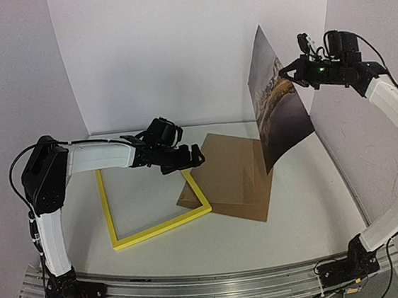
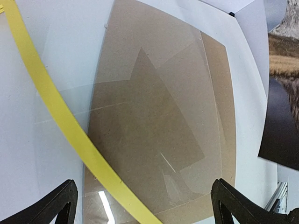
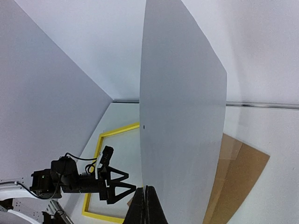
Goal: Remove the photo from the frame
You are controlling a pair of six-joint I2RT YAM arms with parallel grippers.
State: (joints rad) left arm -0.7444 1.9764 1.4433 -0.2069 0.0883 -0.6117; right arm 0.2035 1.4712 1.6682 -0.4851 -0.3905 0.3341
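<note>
My right gripper (image 1: pixel 289 74) is shut on the edge of the photo (image 1: pixel 278 101) and holds it upright, high above the table's right side. The right wrist view shows the photo's plain white back (image 3: pixel 182 135), pinched between my fingers (image 3: pixel 146 207). The mountain print also shows at the right edge of the left wrist view (image 2: pixel 282 93). The yellow frame (image 1: pixel 157 228) lies flat at the table's middle left. My left gripper (image 1: pixel 186 159) is open and empty, low over the frame's far right corner. Its fingertips (image 2: pixel 58 200) straddle the frame's yellow edge (image 2: pixel 56 107).
The brown backing board (image 1: pixel 234 177) lies flat right of the frame, its near corner tucked under the frame's right side. It fills the middle of the left wrist view (image 2: pixel 159 116) and shows in the right wrist view (image 3: pixel 238 172). White walls close in the back and sides.
</note>
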